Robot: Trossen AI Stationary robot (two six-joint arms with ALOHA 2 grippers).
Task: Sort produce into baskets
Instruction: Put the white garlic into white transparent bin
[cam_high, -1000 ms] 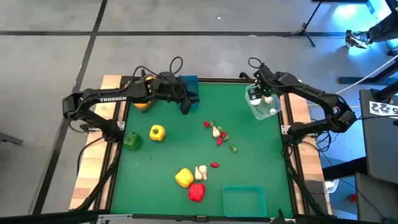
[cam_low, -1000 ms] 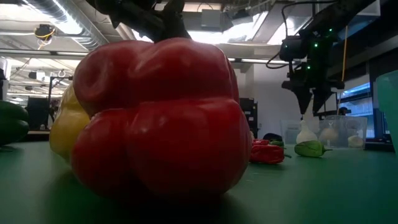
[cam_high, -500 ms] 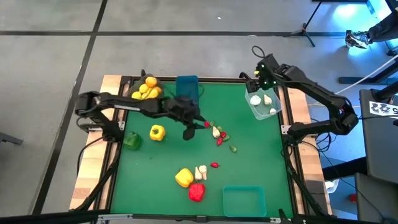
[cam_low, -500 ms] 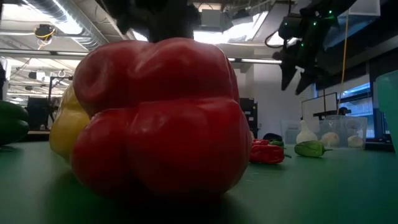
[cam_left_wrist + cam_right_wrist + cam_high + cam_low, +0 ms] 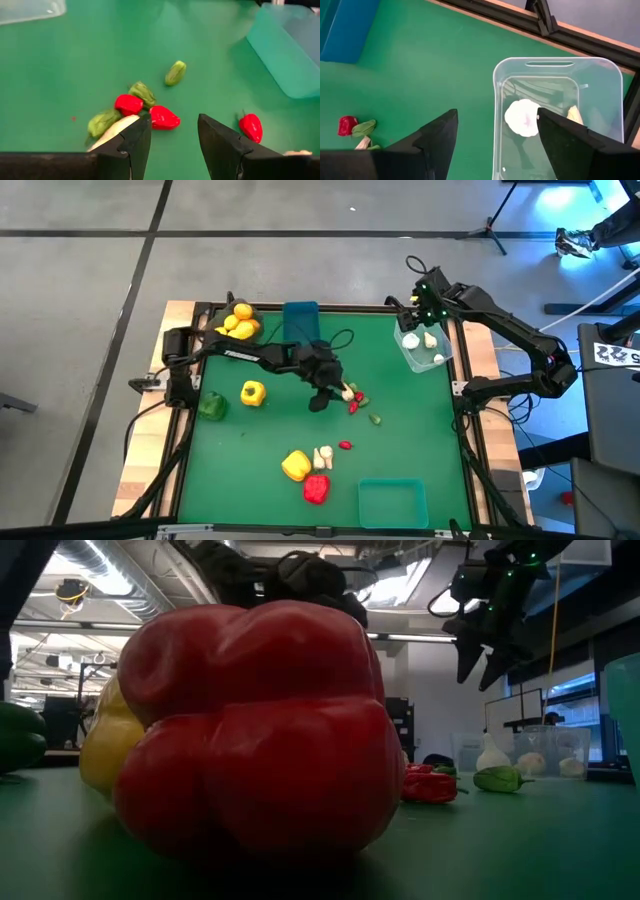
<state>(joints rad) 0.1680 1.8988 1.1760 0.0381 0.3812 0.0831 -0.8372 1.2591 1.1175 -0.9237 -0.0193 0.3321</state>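
My left claw (image 5: 170,132), part-open and empty, hovers over the chilli cluster (image 5: 146,112) mid-tabletop. Right claw (image 5: 492,132), wide and empty, is above the clear bin (image 5: 610,75) holding garlic (image 5: 521,118). Step: picking small bits. Next move: descend and close on one.

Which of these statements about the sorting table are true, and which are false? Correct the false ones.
1. The left gripper hangs open over a cluster of small red and green pieces. True.
2. The clear basket is empty. False: white garlic-like pieces lie in it.
3. The right gripper is shut on a garlic piece. False: it is open and holds nothing.
4. The teal basket holds no produce. True.
5. The red pepper sits in the blue basket. False: it lies on the green mat.
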